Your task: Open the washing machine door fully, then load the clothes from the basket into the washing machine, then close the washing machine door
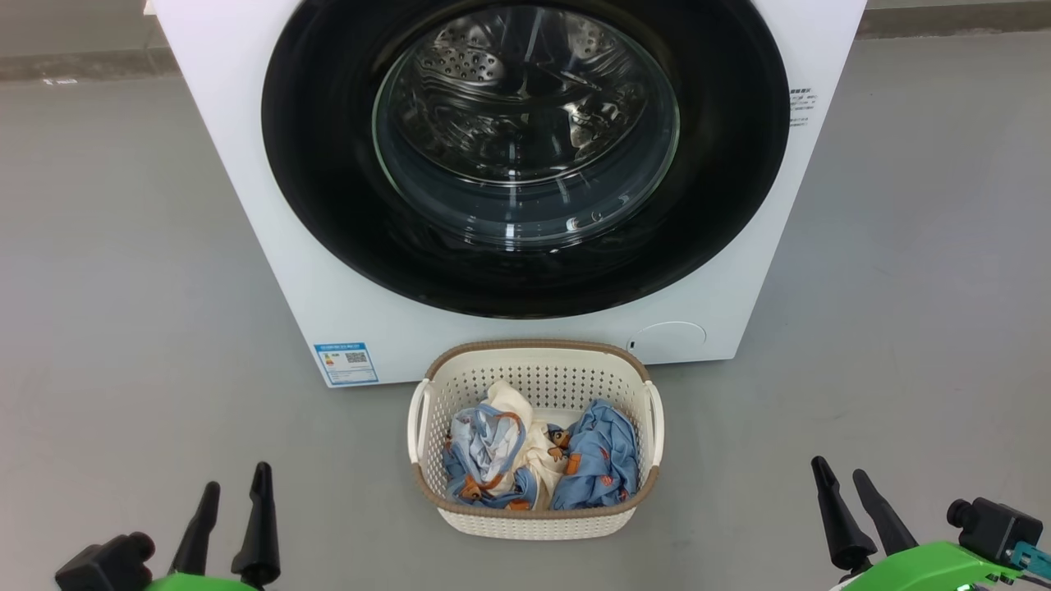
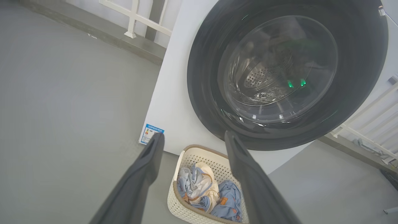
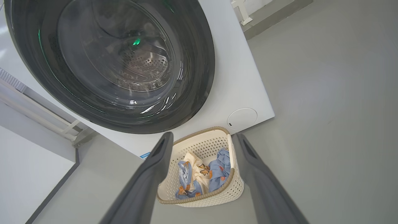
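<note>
Well, my left gripper and right gripper sit wide, empty; the door is shut, clothes in the basket just below it (awkward), so I fear the swinging door clips the basket.

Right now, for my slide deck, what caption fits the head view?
Washing machine door closed, clothes in the basket before it, left claw and right claw open at lower corners.

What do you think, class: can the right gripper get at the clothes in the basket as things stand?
Probably yes. The right gripper is open and empty, the basket has no lid, and the clothes lie exposed; reaching in from above looks free.
</note>
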`<state>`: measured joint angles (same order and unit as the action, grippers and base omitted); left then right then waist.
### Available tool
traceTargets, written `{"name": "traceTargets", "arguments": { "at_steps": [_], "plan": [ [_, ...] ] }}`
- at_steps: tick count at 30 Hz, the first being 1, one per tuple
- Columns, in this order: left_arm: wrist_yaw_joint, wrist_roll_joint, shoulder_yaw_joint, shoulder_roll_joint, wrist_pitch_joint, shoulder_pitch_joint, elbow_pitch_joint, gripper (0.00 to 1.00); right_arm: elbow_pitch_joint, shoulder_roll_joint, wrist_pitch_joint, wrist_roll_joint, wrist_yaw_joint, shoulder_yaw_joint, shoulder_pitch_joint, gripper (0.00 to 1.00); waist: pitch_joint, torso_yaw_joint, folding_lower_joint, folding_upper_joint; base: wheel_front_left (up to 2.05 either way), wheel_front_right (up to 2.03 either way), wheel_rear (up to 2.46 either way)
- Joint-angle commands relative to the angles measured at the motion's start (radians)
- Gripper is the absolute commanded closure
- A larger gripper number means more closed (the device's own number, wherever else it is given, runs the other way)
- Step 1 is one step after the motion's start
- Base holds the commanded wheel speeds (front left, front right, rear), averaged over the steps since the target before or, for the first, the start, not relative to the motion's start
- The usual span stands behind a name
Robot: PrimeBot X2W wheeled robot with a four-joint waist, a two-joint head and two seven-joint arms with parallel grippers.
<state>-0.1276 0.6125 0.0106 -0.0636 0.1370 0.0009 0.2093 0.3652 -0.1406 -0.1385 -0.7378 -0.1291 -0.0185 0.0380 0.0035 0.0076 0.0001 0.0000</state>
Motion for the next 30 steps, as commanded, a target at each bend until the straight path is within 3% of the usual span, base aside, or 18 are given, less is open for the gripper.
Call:
{"name": "traceTargets", "arguments": {
  "at_steps": [1,30],
  "plan": [
    [-0.002,-0.046,-0.023,-0.021,0.019,-0.016,-0.035,0.00,-0.020,-0.021,-0.018,0.037,-0.001,-0.021,0.039,0.00,0.000,0.000,0.0000,0.0000,0.00,0.00,0.00],
    [-0.003,-0.341,-0.032,-0.043,0.105,-0.002,-0.018,0.00,-0.030,-0.056,-0.103,0.316,-0.001,-0.004,0.006,0.00,0.005,-0.016,0.0000,0.0000,0.00,0.00,0.00]
  ]
}}
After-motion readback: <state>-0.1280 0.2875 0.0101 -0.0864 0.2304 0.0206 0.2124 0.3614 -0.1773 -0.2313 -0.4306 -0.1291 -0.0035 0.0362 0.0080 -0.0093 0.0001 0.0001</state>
